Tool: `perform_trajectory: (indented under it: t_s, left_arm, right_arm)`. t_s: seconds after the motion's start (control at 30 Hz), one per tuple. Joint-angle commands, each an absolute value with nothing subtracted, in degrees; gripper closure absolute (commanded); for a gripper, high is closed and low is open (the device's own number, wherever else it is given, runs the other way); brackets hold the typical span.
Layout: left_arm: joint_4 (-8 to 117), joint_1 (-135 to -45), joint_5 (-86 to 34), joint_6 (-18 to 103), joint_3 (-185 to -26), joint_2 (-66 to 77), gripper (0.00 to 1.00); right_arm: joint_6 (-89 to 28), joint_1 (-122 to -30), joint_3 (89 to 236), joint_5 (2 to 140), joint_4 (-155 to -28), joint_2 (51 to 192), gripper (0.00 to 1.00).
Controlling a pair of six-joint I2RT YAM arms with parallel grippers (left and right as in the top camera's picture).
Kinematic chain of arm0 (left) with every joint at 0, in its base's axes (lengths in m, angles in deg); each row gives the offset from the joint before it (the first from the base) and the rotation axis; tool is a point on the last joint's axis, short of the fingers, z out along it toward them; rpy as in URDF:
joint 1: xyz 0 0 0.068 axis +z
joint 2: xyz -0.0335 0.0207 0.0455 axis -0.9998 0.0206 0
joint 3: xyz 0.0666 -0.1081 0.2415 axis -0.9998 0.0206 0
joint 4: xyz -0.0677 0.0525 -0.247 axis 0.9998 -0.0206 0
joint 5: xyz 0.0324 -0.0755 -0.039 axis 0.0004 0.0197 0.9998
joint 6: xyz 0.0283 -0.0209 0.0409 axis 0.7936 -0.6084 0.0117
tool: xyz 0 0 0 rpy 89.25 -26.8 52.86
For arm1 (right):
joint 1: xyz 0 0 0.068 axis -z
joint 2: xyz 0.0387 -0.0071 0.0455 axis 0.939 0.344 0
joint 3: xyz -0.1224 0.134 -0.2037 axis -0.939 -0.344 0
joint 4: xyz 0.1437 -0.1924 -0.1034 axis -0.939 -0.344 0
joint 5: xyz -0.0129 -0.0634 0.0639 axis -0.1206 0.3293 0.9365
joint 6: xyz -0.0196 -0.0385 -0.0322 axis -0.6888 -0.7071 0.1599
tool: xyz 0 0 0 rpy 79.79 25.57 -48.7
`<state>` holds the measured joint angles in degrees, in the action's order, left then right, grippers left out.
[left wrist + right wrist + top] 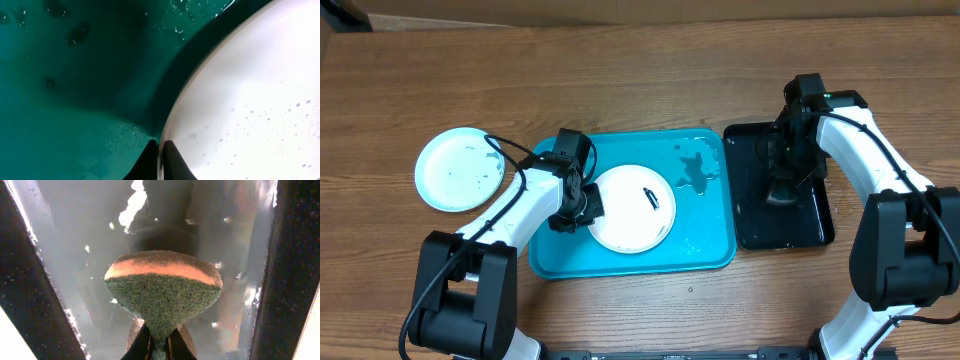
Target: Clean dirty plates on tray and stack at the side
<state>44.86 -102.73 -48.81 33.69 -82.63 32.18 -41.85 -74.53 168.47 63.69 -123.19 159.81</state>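
On the blue tray point(705, 240) the white plate point(625, 220) lies flat with a dark smear point(651, 196) near its middle. My left pincer point(161, 146) is nipped shut on its left rim. That bite looks shallow and the plate is beaded with water, so I judge it could slip free or skid once scrubbing pushes on it. My right pincer point(159, 332) is clamped on a sponge point(162, 287) over the wet black tray point(815, 225), and it may drip on the way across. A plain white plate point(460, 170) sits well apart on the table point(650, 60).
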Motion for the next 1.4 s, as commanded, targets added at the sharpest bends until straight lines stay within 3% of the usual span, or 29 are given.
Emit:
perform_trajectory:
  t_s: [0.0, 0.57, 1.1, 1.37]
  left_arm:
    - [45.6, -103.1, -49.3, 33.5, -83.0, 31.0, 0.93]
    - [47.2, -103.3, -48.1, 33.5, -82.3, 31.2, 0.96]
    - [48.6, -105.1, -48.1, 32.0, -82.3, 31.3, 0.96]
    - [49.3, -105.1, -48.1, 31.8, -82.3, 32.7, 0.96]
  right_arm:
    - [-43.2, -74.7, 168.4, 63.4, -122.7, 158.2, 0.96]
    - [-43.4, -74.7, 180.7, 63.2, -135.2, 158.2, 0.96]
    - [-41.5, -74.8, 176.9, 63.3, -132.1, 158.0, 0.96]
    - [-41.6, -76.8, 186.7, 73.7, -138.6, 158.0, 0.96]
